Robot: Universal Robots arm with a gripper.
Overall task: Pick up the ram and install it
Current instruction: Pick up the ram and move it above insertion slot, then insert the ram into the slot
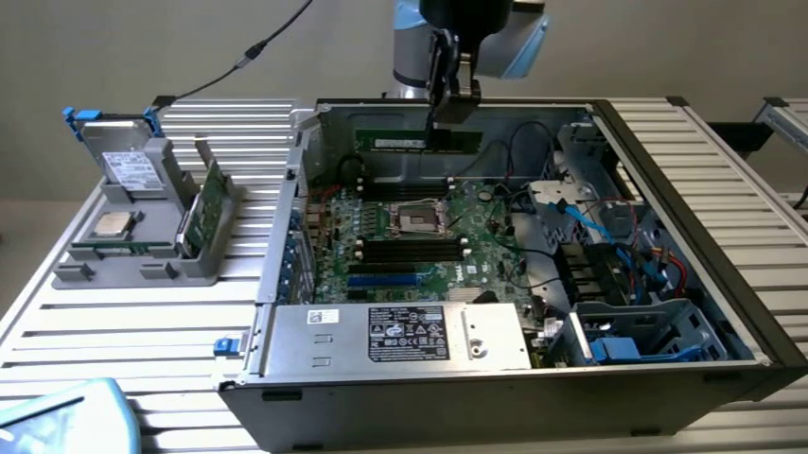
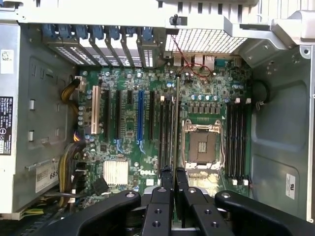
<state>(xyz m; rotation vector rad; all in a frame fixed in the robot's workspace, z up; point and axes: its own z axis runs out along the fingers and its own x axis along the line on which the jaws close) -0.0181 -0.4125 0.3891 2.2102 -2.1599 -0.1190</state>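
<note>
In the wrist view, white letters (image 2: 147, 173) are spelling DELL on the motherboard (image 2: 128, 128), just beside the finned heat sink (image 2: 115, 172). A pale sticker (image 2: 47, 175) on the grey metal housing is showing large digits starting 68, and the rest is curling out of sight. In the exterior view, the black label (image 1: 408, 333) on the power supply (image 1: 493, 345), at six o'clock from the motherboard, is carrying print too fine to read. The ram (image 1: 442, 140) is wearing a pale label (image 1: 399, 143) that is illegible too.
</note>
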